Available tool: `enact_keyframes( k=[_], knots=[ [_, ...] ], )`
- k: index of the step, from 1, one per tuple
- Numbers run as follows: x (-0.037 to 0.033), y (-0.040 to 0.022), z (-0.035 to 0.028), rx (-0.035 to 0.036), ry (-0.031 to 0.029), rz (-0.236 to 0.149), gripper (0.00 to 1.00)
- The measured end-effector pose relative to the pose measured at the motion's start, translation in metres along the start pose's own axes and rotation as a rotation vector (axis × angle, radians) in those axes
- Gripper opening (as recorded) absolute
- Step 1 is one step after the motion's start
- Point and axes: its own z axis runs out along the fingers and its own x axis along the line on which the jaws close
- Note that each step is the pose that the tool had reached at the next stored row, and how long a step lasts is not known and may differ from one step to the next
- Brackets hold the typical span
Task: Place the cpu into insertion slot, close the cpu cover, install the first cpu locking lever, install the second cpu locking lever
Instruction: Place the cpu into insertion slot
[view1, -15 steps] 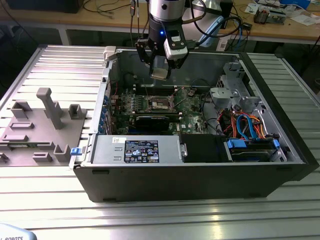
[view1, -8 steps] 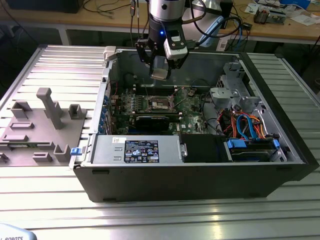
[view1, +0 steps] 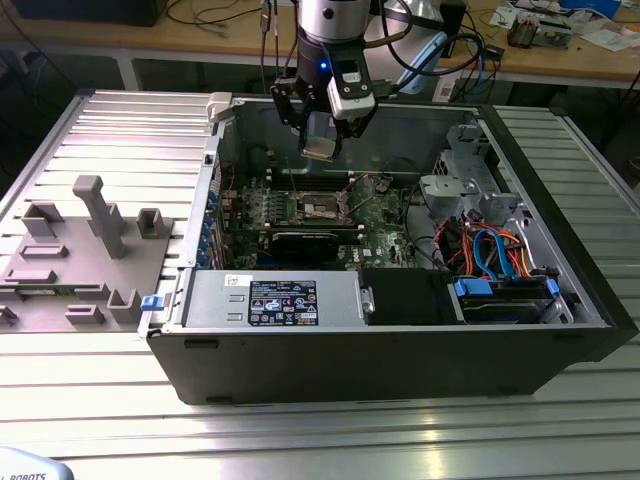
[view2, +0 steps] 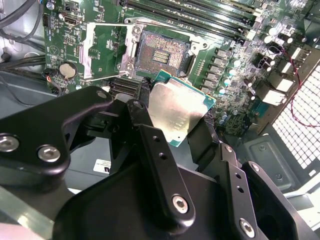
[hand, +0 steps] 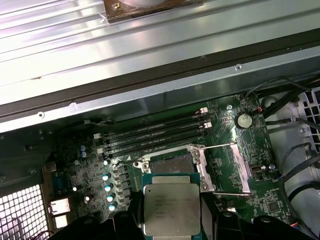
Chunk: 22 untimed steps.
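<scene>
We found the cpu (view1: 320, 149) above the insertion slot (view1: 322, 207), not touching it. The slot sat in the motherboard (view1: 385, 235) inside the case (view1: 400, 350). A fixture block (view1: 90, 250) lay beside the case, on the exterior view's left.

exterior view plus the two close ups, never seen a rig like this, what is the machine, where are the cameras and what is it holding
The machine is a robot arm reaching down into an open computer case, which lies on a grooved metal table. The exterior view comes from a camera off the arm; both wrist views come from cameras riding on it, looking down at the green motherboard. Its gripper is shut on the cpu, a small silvery square chip, held in the air near the insertion slot, which is open and empty. A grey fixture block sits at the exterior view's left.
</scene>
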Motion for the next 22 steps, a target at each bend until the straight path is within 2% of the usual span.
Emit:
enact_keyframes(
  k=[22],
  knots=[
    [0.0002,0.0000,0.0003,0.0001,-0.0014,0.016,0.55]
  ],
)
